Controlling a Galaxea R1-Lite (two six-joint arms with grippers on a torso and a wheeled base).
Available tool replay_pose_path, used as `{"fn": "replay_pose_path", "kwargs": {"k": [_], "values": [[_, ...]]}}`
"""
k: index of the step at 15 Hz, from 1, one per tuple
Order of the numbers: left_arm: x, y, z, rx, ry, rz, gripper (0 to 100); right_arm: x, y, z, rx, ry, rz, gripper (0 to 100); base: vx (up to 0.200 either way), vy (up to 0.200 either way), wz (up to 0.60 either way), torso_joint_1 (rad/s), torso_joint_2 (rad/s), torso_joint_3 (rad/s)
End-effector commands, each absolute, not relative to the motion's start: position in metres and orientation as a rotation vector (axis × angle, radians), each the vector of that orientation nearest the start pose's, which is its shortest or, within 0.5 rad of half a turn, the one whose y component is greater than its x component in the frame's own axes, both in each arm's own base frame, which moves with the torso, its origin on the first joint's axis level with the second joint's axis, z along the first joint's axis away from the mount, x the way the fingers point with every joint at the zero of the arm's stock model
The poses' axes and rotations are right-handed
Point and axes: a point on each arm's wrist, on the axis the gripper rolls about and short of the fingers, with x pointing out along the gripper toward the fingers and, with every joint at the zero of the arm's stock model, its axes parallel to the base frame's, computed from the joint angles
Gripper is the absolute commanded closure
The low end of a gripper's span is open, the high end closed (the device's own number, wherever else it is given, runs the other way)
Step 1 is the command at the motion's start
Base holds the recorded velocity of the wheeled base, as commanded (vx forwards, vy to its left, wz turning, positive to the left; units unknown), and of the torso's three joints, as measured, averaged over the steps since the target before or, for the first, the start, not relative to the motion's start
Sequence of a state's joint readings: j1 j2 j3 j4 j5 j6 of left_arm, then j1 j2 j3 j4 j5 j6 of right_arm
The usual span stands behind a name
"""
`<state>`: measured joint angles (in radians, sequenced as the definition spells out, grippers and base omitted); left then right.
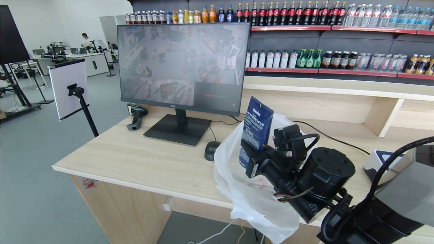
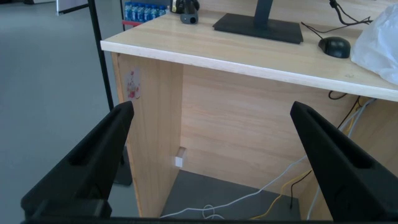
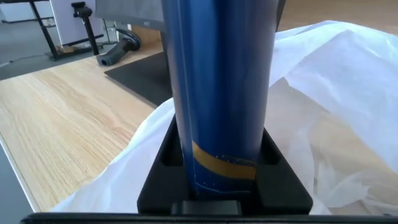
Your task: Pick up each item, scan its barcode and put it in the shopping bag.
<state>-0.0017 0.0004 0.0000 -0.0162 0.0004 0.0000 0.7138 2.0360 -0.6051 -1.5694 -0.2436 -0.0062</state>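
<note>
Pouch (image 1: pixel 256 130), blue and upright, is clamped in the right gripper (image 1: pixel 251 154) just above the white shopping bag (image 1: pixel 237 193) on the counter (image 1: pixel 135 159). Scanner (image 1: pixel 136 117) lies at ten o'clock from the bag. Left gripper (image 2: pixel 211 109) gapes wide, empty, facing the counter's side.

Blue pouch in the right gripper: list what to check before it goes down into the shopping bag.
1. Grip: right gripper has its fingers shut on the blue pouch at its lower end, pouch upright: ok.
2. Position: pouch above the shopping bag: ok.
3. Bag mouth open under the pouch: cannot tell.
4. Scan done: cannot tell; scanner sits by the monitor.
5. Clearance: mouse apart from the bag: ok.
6. Other arm: left gripper open, low in front of the counter: ok.
</note>
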Motion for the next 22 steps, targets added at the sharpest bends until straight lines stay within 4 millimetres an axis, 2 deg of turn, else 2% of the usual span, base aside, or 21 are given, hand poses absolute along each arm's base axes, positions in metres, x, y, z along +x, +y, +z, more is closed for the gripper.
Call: {"fn": "replay_pose_path", "kwargs": {"k": [1, 11, 22], "values": [[-0.023, 0.000, 0.077, 0.000, -0.017, -0.002, 0, 0.260, 0.217, 0.111, 0.047, -0.105, 0.467, 100, 0.000, 0.000, 0.00, 0.000, 0.00, 0.000], [-0.023, 0.000, 0.077, 0.000, -0.014, 0.002, 0, 0.266, 0.218, 0.096, 0.029, -0.067, 0.458, 100, 0.000, 0.000, 0.00, 0.000, 0.00, 0.000], [-0.023, 0.000, 0.077, 0.000, -0.015, 0.000, 0, 0.263, 0.216, 0.090, 0.024, -0.041, 0.459, 100, 0.000, 0.000, 0.00, 0.000, 0.00, 0.000]]}}
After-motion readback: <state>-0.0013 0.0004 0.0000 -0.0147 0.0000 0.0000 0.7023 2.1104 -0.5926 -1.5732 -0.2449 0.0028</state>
